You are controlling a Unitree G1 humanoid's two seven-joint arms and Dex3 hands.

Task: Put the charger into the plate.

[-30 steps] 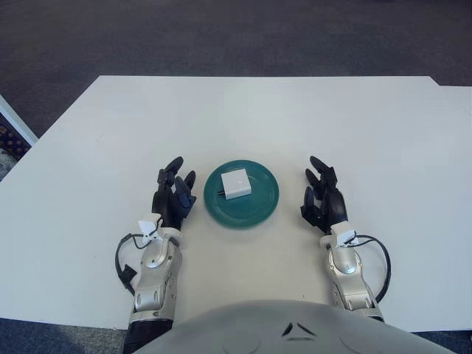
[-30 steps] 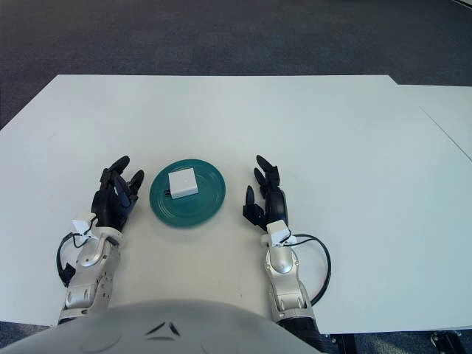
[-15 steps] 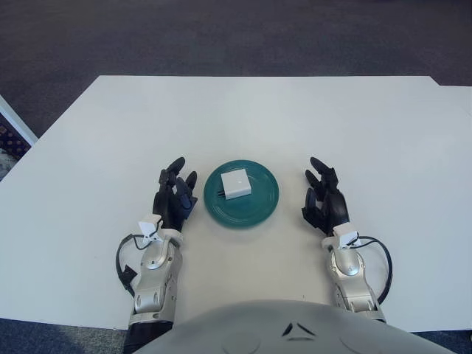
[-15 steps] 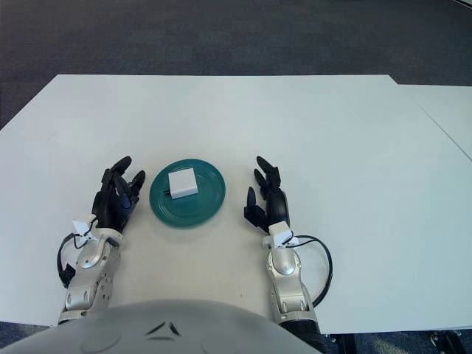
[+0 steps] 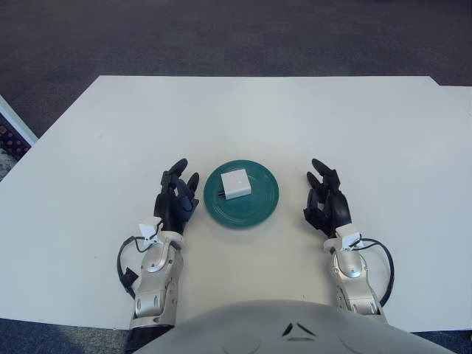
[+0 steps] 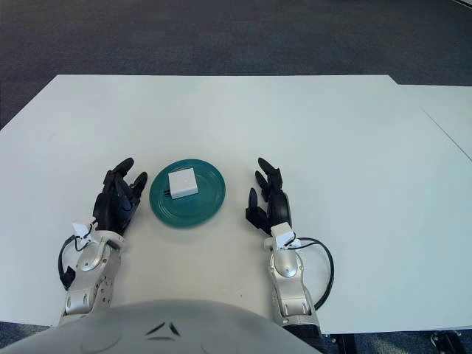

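— Charger [image 5: 236, 184]?
— Lying flat inside the plate [image 5: 259, 212], a little left of centre, prongs toward the left rim. Nothing hanging over the edge.
— Hands?
— Left hand [image 5: 175, 200] just beside the plate's left rim, right hand [image 5: 325, 202] a bit further off on the other side. Both low over the table [image 5: 236, 118], fingers loosely spread, empty. Neither touching plate or charger.
— Step in hand, then?
— Looks like the retreat; placing judged done, going by how things lie.
— How to do it well?
— Draw each hand back toward the body, straight and low, away from the plate. Mind the left fingertips [image 5: 180, 167]: close to the rim, so no sweep inward, or the plate slides and the charger shifts with it. Keep fingers relaxed, not curling toward the rim.
— Anything else to watch?
— Cable loops at both wrists; best kept off the plate while pulling back. Right side has more room, so less care needed there.
— Worth nudging the charger to centre?
— Probably not. Well inside the rim, resting steady; another reach risks more than it gains.
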